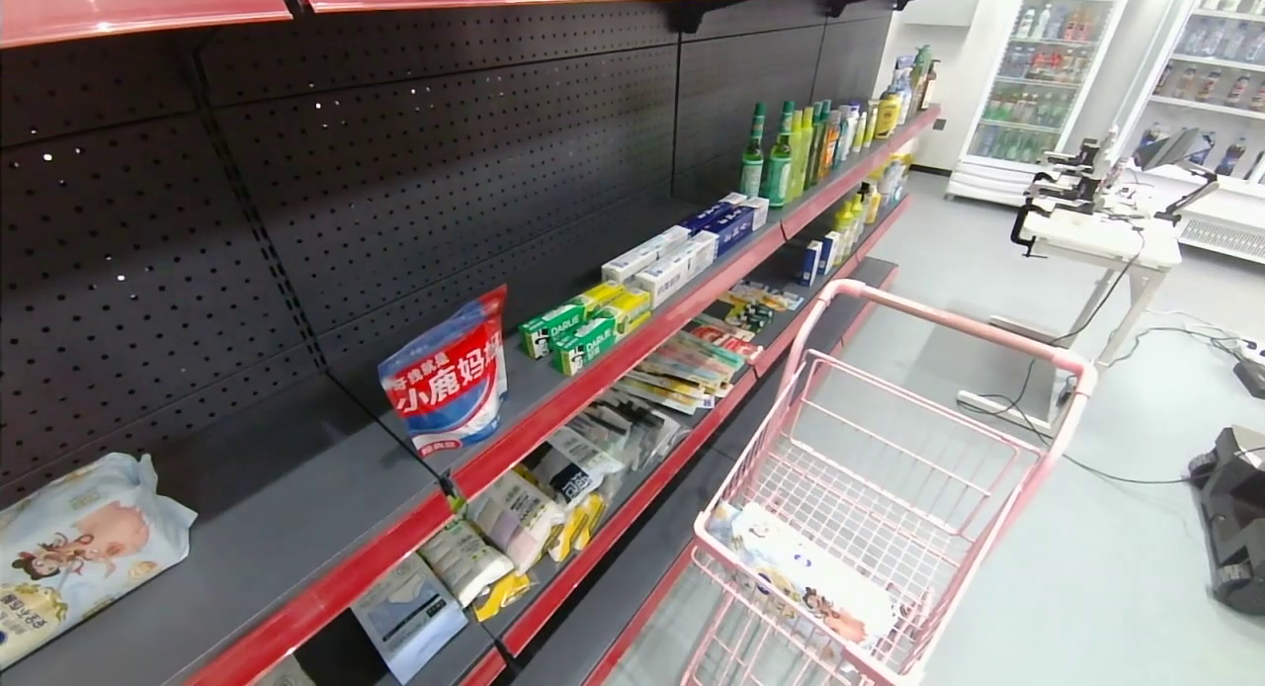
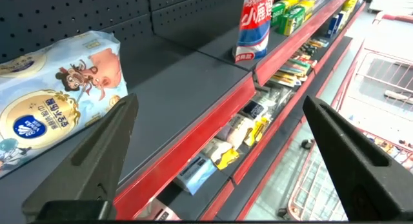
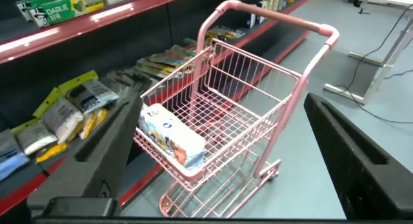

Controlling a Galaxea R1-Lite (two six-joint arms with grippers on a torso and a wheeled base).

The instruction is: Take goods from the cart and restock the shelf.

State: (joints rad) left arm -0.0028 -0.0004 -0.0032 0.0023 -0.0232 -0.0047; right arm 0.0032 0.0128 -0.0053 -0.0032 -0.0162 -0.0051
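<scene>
A pink wire cart [image 1: 947, 319] stands in the aisle beside the shelf, with one pale blue printed pack [image 1: 802, 575] lying in its near end. The right wrist view looks down on the cart [image 3: 279, 19] and its pack [image 3: 171, 137]; my right gripper [image 3: 219, 166] hangs open above them, holding nothing. A matching pale blue pack [image 1: 81, 546] lies on the grey shelf board [image 1: 296, 488] at the near left. My left gripper [image 2: 219, 166] is open and holds nothing, over the shelf's red front edge [image 2: 193, 143], with that pack [image 2: 55, 101] just beyond one finger.
A red and blue pouch [image 1: 447, 375] stands upright further along the board, then green boxes [image 1: 583, 332], white boxes and green bottles [image 1: 781, 157]. Lower shelves hold packets [image 1: 524, 513]. A white table [image 1: 1102, 239], floor cables and a black object [image 1: 1235, 528] stand on the right.
</scene>
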